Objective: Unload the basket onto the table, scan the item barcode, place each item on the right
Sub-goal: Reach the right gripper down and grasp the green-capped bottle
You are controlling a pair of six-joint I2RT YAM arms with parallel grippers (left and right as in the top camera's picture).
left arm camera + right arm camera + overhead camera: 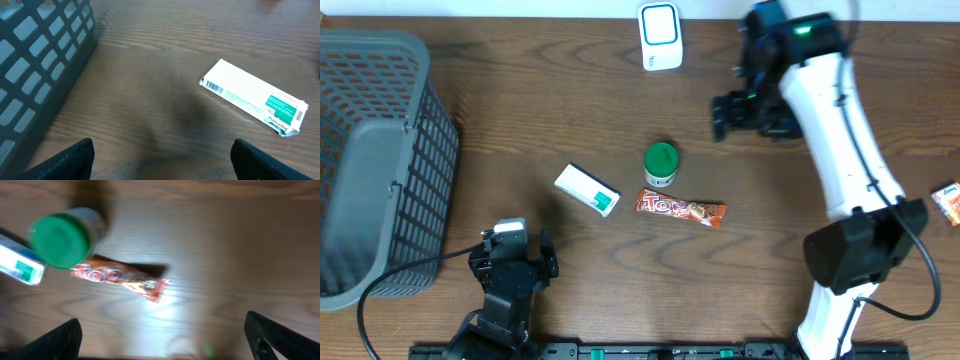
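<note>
**Overhead.**
- Three candidate items lie mid-table: white box [587, 189], green-capped jar [661, 163] and candy bar [681, 208]. The jar stands just above the bar, and the box is just to their left.
- A white scanner [660, 35] stands at the far edge, well apart from all three.
- A grey basket [380, 150] is at the left. A small packet [948, 203] is cut off at the right edge.
- The left gripper [512, 262] is near the front edge, jaws spread and holding nothing.
- The right gripper [745, 110] hangs to the right of scanner and jar, also spread and empty.
- Status: nothing is lifted or presented to the scanner, so the task looks barely begun. Picking, carrying and scanning all remain.

**Left wrist.**
- The white box lies flat, with a barcode [215, 87] visible on its left end.
- The basket wall fills the left side.
- Only the fingertips [70, 160] show, wide apart and clear of the box.

**Right wrist.**
- The picture is blurred. The jar's cap, the bar and a corner of the box are recognisable.
- The print on the bar is unreadable and no barcode can be made out.
- The fingers [280, 337] sit at the frame corners, empty.
- Which item is meant cannot be told.
</note>
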